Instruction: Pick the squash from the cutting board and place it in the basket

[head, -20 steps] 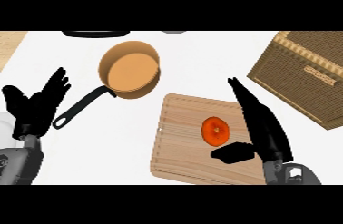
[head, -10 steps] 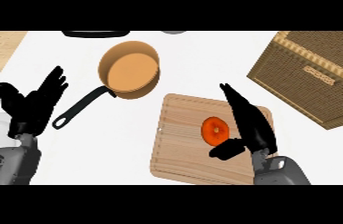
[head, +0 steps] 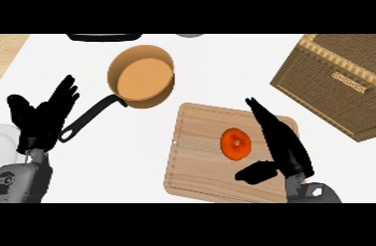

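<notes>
Right robot hand [head: 283, 145] is open over the cutting board [head: 202, 165], fingers straight, thumb spread, just right of the orange squash [head: 235, 143] lying on the board. Wicker basket [head: 339, 83] sits upper right. Left robot hand [head: 43, 118] rests open beside the frying pan [head: 140, 78] on the white table [head: 220, 70].

White counter [head: 220, 75] — pan [head: 141, 76], cutting board [head: 213, 160], basket [head: 334, 80], perhaps more
</notes>
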